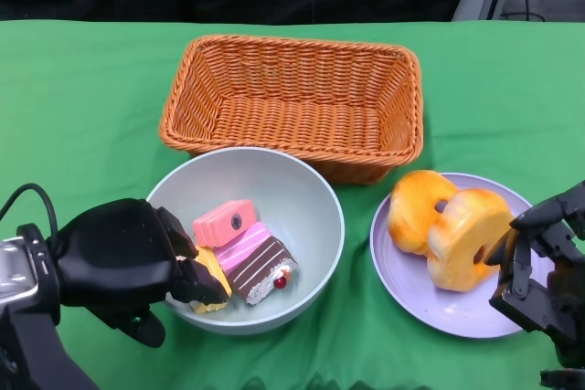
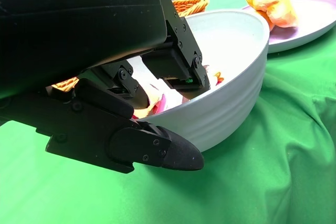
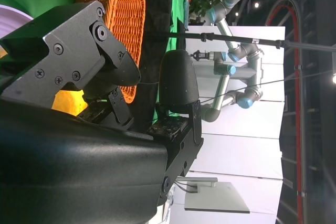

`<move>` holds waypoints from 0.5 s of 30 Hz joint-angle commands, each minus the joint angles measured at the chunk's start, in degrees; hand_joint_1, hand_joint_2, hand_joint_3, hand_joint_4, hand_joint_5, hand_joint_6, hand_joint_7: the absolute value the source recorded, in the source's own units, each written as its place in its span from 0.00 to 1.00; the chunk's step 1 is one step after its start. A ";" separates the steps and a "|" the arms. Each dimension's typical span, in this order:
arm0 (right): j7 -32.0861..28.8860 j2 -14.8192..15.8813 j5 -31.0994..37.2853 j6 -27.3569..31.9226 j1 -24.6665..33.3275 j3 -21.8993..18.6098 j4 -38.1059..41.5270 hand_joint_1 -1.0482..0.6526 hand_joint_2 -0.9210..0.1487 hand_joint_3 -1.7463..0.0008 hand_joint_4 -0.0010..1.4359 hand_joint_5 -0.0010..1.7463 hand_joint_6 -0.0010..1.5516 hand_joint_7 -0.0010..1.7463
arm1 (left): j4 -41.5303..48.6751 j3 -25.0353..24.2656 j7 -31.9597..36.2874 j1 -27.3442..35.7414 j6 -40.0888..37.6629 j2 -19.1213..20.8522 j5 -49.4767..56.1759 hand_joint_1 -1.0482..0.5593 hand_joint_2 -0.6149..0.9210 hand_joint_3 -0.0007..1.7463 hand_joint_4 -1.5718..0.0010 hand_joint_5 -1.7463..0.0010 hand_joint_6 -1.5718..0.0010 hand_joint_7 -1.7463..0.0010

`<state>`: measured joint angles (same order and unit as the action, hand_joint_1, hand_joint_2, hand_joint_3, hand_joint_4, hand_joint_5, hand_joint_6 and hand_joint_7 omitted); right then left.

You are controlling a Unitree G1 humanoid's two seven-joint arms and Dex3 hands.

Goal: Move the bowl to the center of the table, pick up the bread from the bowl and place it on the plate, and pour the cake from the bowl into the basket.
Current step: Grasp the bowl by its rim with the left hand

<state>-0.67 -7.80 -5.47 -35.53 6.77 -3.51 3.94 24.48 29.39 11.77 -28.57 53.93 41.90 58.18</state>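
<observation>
A Unitree G1's left hand (image 1: 128,258), still open, straddles the near-left rim of the pale bowl (image 1: 302,191), fingers hooked over the edge inside and a finger outside, clear of the outer wall, as the left wrist view shows. That position at the rim looks chosen for tipping, since the cake pieces (image 1: 245,248), pink, striped and chocolate, lie heaped in the bowl's near-left part just beside those fingers. The bowl stands on the green cloth (image 1: 82,107) directly in front of the wicker basket (image 1: 292,98), its far rim almost touching the basket's near wall, a position that would let the cakes slide straight in once the bowl is lifted and tilted away from the robot.

To the right, two pieces of golden ring-shaped bread (image 1: 448,226) rest on the lilac plate (image 1: 402,285), leaning against each other, one propped half upright. No bread shows in the bowl, so the bread step appears finished. The right hand (image 1: 539,267) sits at the plate's right edge with its fingers apart; a fingertip is close to or touching the nearer bread, and the pictures do not settle which, though nothing appears to be gripped.

The basket holds nothing visible. Judging from this layout, only the pour remains, and the main risk is the bowl slipping from a one-sided rim grip.
</observation>
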 commanded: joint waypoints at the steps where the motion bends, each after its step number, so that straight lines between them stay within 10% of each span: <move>1: 0.23 0.51 -0.58 -0.16 -0.31 -0.45 0.27 0.65 0.41 0.21 0.53 1.00 0.38 0.92 | -0.86 -0.47 -1.76 0.77 -0.44 1.24 -0.95 0.24 1.00 0.09 0.52 1.00 0.52 1.00; 15: -0.93 -0.13 0.29 -0.81 -0.34 -0.54 0.55 0.65 0.39 0.22 0.54 1.00 0.39 0.92 | 1.04 -0.26 -4.40 0.25 1.56 0.47 -3.56 0.23 1.00 0.09 0.44 0.95 0.46 0.97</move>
<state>-1.16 -7.92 -5.24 -35.91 6.70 -3.56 4.39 24.89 29.36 7.70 -28.50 55.10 41.79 55.70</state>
